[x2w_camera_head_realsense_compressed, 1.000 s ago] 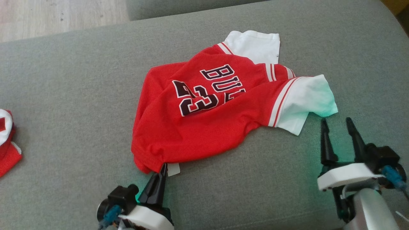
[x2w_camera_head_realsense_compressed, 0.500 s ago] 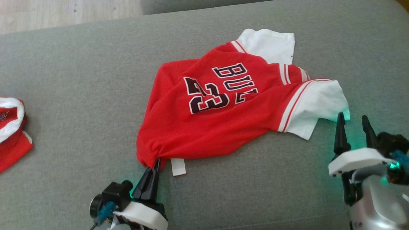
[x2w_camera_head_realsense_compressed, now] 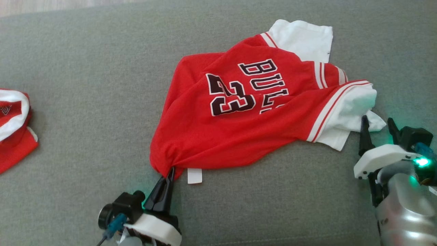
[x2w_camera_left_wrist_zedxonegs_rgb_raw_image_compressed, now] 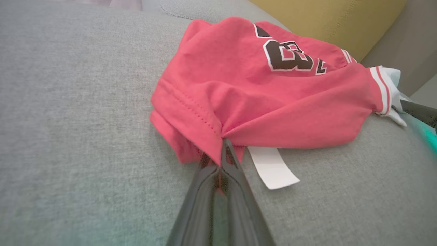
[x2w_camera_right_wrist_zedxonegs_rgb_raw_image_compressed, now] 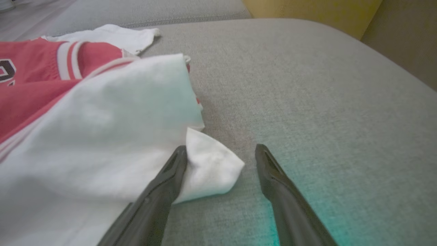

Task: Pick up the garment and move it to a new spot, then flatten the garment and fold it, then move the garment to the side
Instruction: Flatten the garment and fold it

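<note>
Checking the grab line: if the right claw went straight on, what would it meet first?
Likely the white sleeve corner, lying between the open fingers of the right claw; past it, bare grey cushion.

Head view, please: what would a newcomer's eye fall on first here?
The red jersey with a black 23, rumpled mid-cushion, strikes first. The left claw is shut on its near hem, and the open right claw straddles a white sleeve tip at right. Another red-and-white cloth lies at the left edge.
</note>
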Tool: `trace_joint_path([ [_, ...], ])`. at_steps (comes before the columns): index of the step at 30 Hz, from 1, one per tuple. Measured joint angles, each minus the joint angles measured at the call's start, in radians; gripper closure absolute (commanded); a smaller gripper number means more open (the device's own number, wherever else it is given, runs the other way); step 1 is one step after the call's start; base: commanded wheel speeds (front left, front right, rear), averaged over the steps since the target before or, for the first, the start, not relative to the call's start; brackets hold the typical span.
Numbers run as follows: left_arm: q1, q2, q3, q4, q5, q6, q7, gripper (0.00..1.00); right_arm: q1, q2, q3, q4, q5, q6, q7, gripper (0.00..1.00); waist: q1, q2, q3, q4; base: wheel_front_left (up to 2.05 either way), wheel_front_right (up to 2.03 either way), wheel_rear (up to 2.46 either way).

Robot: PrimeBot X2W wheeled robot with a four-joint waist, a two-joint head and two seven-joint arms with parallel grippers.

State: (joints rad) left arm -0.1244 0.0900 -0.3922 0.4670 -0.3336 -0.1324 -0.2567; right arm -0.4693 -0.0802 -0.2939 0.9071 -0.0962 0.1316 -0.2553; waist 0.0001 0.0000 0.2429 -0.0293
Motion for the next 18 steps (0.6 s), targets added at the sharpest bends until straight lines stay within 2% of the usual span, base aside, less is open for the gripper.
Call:
trace_joint_path([
  [5, -0.024, 0.001, -0.004, -0.001, 0.000, 0.000, 0.000, 1.00, -0.042, 0.000, -0.024, 0.057, -0.019, 0.000, -0.001, 0.00, 0.0000, 0.0000, 0.018, 0.011, 0.00, 0.00, 0.00],
  [6, -0.028, 0.001, -0.004, -0.001, 0.000, 0.000, 0.000, 1.00, -0.052, 0.000, -0.023, 0.067, -0.018, 0.000, -0.002, 0.55, 0.0000, 0.0000, 0.020, 0.013, 0.00, 0.00, 0.00],
  [7, -0.031, 0.001, -0.004, 0.000, 0.000, 0.000, 0.000, 1.00, -0.058, 0.000, -0.019, 0.075, -0.018, 0.000, -0.006, 1.00, 0.0000, 0.0000, 0.022, 0.014, 0.00, 0.00, 0.00],
  [14, -0.034, 0.001, 0.001, -0.004, 0.000, 0.000, 0.000, 1.00, -0.052, 0.002, 0.033, 0.079, 0.047, 0.000, -0.005, 1.00, 0.0000, 0.0000, 0.006, 0.013, 0.00, 0.00, 0.00],
  [18, -0.033, -0.001, 0.035, -0.061, 0.000, 0.000, 0.000, 1.00, -0.007, 0.005, 0.088, -0.031, 0.168, 0.000, -0.002, 1.00, 0.0000, 0.0000, -0.022, 0.010, 0.00, 0.00, 0.00],
])
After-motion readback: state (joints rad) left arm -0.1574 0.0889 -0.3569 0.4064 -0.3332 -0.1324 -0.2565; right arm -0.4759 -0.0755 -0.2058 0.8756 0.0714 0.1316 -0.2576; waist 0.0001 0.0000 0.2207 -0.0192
